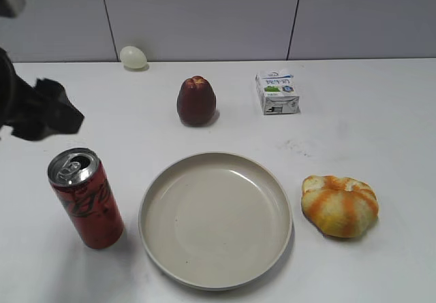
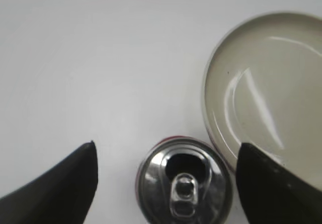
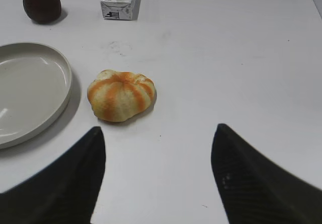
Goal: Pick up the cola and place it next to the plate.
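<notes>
The cola (image 1: 87, 201) is a slim red can with black lettering and an opened silver top. It stands upright on the table, just left of the plate (image 1: 216, 276), a wide beige dish. In the left wrist view the can's top (image 2: 185, 181) lies between and below my open left gripper (image 2: 168, 144) fingers, with the plate's rim (image 2: 211, 83) to its right. The fingers do not touch the can. In the exterior view the left gripper (image 1: 58, 112) hangs above and behind the can. My right gripper (image 3: 158, 128) is open and empty over bare table.
A dark red fruit (image 1: 196, 101) and a small milk carton (image 1: 277, 92) stand behind the plate. A pale egg (image 1: 133, 56) lies by the back wall. An orange-striped bun (image 1: 339, 205) lies right of the plate, ahead of my right gripper (image 3: 121, 95).
</notes>
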